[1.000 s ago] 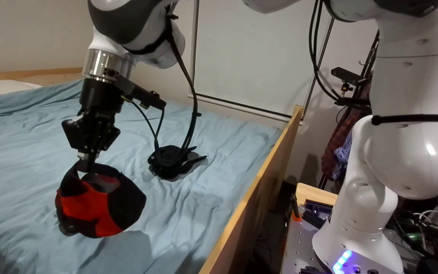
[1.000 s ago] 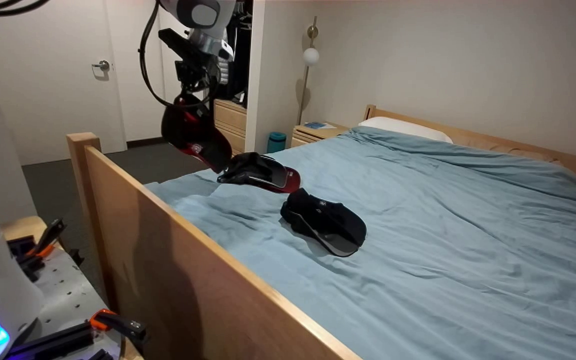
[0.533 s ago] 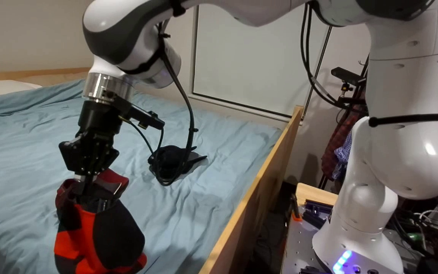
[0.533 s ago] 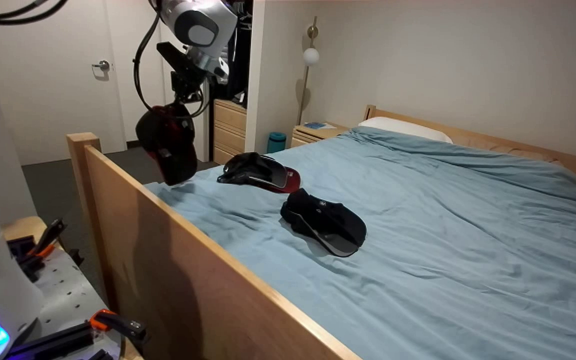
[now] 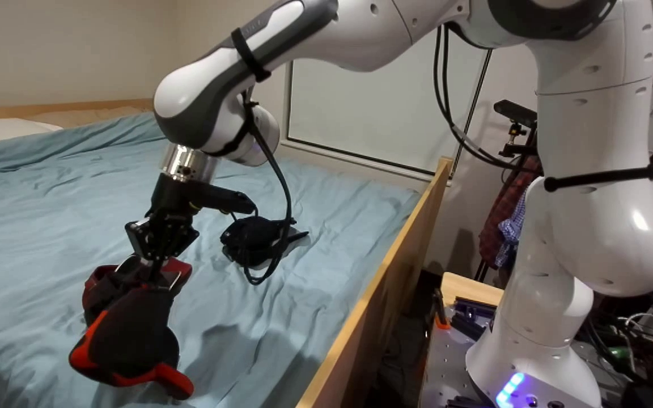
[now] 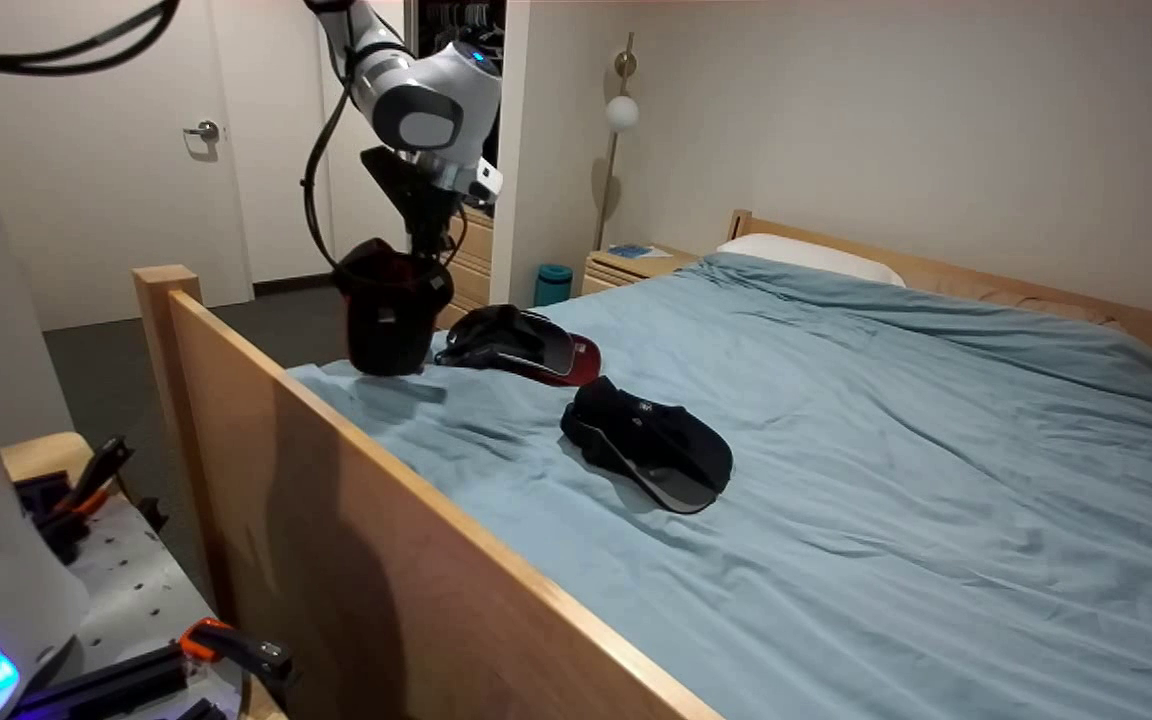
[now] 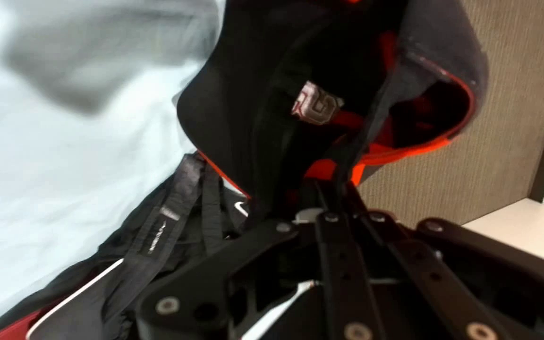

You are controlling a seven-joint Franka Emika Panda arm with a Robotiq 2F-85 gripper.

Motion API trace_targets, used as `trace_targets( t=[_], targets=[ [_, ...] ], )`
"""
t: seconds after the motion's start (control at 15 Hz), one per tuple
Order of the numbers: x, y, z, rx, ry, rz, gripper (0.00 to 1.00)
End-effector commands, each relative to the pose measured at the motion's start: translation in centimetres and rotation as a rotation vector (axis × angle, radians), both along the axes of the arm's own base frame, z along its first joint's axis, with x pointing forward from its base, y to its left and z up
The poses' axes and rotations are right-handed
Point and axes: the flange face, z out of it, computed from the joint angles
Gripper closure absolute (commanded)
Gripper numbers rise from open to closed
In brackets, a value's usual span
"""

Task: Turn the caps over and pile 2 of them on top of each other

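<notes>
My gripper is shut on the edge of a black and red cap and holds it hanging above the bed. This held cap also shows in an exterior view, near the bed's edge. In the wrist view its dark inside and a white label face me, with the fingertips pinching its rim. A second black cap with a dark red brim lies on the bed just behind it, partly hidden by the held cap in an exterior view. A plain black cap lies apart on the bed.
The blue bedsheet spreads under the caps. A wooden footboard stands between the robot base and the bed. Floor shows past the bed's edge. Cables hang from the arm near the plain black cap.
The arm has lowered, carrying the held cap down towards the bed. The cap swung towards the footboard and back, and turned in the air. The two lying caps have not moved.
</notes>
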Motion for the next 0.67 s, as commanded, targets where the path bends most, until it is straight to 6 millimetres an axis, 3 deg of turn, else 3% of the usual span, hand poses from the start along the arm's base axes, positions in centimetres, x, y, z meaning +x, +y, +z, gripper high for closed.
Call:
trace_targets(
  t=[0.0,0.2,0.47,0.6],
  targets=[
    [-0.3,-3.7,0.4,-0.048,-0.05,-0.117,0.96],
    [-0.5,-5.4,2.2,-0.041,-0.088,-0.094,0.96],
    [-1.2,-5.7,6.3,-0.118,-0.154,0.016,0.96],
    [-1.4,-6.3,6.7,-0.164,-0.134,0.059,0.96]
  ],
)
